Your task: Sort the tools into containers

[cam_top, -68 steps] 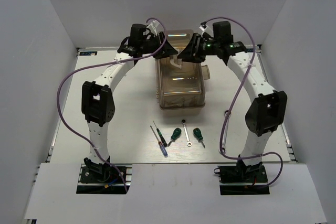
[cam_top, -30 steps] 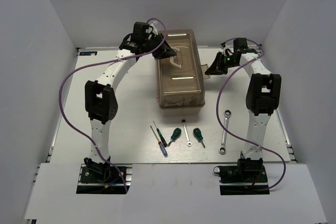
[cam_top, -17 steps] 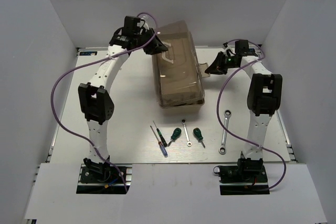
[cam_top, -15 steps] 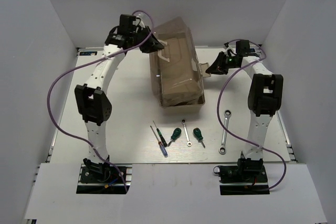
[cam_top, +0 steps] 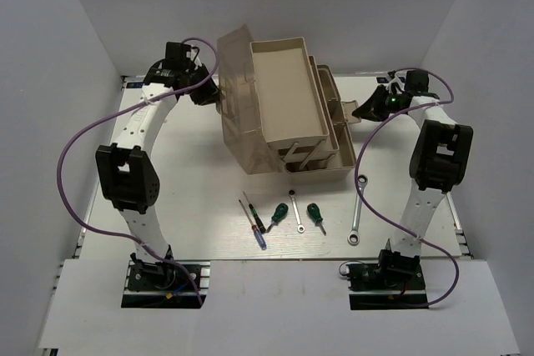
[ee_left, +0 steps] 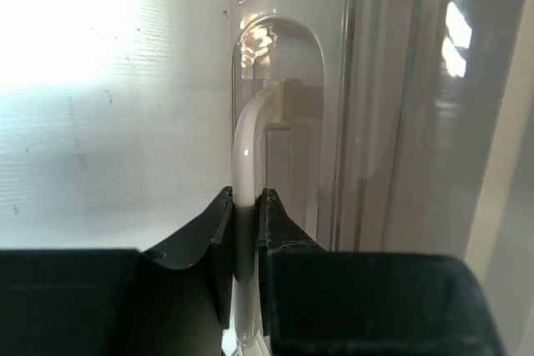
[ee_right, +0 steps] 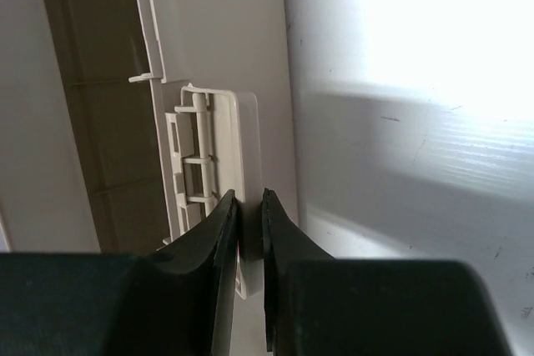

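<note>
So far only the toolbox (cam_top: 288, 106) stands open: left fingers (ee_left: 221, 248) pinch its white handle (ee_left: 247, 147), right fingers (ee_right: 224, 256) its latch (ee_right: 225, 139); tools (cam_top: 278, 213) lie unsorted, mostly close together.

- The top external view looks down steeply from above and behind the arm bases (cam_top: 163, 277). It sits far enough off to take in the whole table (cam_top: 192, 189), the open toolbox (cam_top: 284, 97) and the white walls (cam_top: 50, 56).
- The left wrist view looks out along the left gripper (ee_left: 247, 202), very close to the white handle (ee_left: 248, 147) and the translucent lid (ee_left: 384, 122).
- The right wrist view looks along the right gripper (ee_right: 249, 198), very close to the beige latch (ee_right: 229, 147) on the toolbox's side.
- All three share the toolbox; each wrist view shows only a small piece.
</note>
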Action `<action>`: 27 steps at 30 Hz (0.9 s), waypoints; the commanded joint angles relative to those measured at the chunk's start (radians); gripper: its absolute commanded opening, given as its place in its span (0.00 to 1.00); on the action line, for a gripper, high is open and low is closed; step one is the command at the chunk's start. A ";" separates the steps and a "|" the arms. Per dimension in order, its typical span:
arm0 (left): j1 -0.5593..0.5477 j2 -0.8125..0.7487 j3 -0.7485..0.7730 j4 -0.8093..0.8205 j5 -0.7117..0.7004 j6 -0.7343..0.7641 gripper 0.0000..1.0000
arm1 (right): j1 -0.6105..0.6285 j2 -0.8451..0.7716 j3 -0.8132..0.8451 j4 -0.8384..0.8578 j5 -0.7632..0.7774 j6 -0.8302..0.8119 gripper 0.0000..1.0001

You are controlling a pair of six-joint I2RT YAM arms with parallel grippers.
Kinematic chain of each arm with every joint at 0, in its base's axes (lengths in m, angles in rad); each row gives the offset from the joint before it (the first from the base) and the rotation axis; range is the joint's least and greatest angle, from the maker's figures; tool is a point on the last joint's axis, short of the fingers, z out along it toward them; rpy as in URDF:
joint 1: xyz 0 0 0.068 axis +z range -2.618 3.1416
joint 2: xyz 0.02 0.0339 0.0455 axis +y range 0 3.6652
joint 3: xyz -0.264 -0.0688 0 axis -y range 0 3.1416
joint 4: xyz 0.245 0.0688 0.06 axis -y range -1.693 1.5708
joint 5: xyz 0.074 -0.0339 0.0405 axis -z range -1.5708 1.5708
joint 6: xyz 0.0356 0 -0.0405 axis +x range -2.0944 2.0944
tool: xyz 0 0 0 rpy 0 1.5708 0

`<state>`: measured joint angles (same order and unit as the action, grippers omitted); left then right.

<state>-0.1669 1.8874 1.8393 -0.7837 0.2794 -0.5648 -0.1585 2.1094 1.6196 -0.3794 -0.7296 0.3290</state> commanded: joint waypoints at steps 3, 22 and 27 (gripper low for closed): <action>0.015 -0.099 -0.055 -0.009 -0.095 0.042 0.21 | -0.029 -0.019 0.022 0.044 -0.013 0.012 0.18; 0.090 -0.267 -0.187 -0.080 -0.250 0.003 0.70 | -0.059 -0.172 0.006 -0.193 0.031 -0.318 0.63; 0.099 -0.370 -0.244 -0.092 -0.322 0.003 0.70 | -0.053 -0.290 -0.101 -0.294 0.208 -0.522 0.59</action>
<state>-0.0750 1.6085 1.6093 -0.8673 0.0212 -0.5579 -0.2146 1.9118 1.5627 -0.5823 -0.6472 -0.0231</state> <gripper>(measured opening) 0.694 0.595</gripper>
